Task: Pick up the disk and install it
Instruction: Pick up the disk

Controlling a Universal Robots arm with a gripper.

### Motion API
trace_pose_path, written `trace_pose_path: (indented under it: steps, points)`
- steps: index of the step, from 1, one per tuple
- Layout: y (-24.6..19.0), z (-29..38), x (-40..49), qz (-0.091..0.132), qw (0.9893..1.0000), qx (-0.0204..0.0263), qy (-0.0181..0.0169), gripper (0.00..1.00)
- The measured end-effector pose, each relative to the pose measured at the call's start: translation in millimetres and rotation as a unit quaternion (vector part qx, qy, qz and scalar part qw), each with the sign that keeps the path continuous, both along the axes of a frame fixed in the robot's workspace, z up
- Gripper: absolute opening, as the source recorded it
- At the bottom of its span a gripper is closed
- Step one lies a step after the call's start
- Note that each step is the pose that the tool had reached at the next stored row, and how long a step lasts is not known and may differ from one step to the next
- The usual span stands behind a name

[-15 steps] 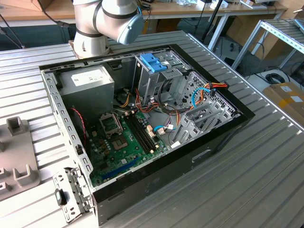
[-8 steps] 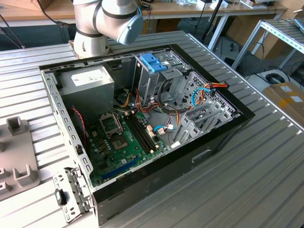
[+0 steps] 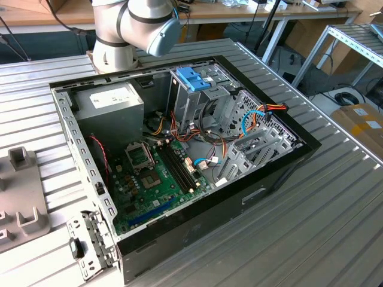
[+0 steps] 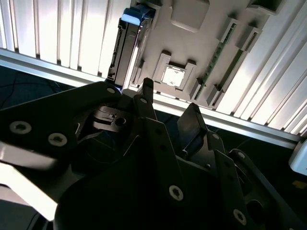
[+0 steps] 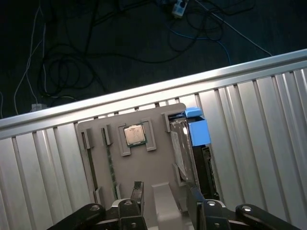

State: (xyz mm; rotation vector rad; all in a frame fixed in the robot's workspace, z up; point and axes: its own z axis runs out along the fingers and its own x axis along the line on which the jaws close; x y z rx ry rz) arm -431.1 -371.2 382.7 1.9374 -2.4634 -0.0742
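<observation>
Exterior view: high and oblique, at middle range, looking down on the open computer case (image 3: 239, 203) on the ribbed bench (image 3: 317, 227), with the arm's base (image 3: 114, 57) behind it. Both wrist views: close behind the tool (image 5: 165, 189) (image 4: 170, 96), facing down past its fingertips onto one grey tray (image 5: 144, 172) (image 4: 196, 48) near the bench edge, seen from opposite sides, with dark floor (image 5: 96, 43) beyond. A like grey tray (image 3: 21, 179) lies at the exterior view's left edge.

Workshop: slatted metal bench (image 3: 317, 233), opened computer (image 3: 239, 206)

One disk (image 5: 181, 143), one processor chip (image 5: 134, 134), one grey tray (image 5: 144, 165), one computer case (image 3: 251, 200).
</observation>
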Motion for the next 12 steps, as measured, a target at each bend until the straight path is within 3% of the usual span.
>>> trace_pose_path:
  steps: [12]
  points:
    - [10.7,-2.9,0.0,0.0,1.0,0.0,0.0,0.48]
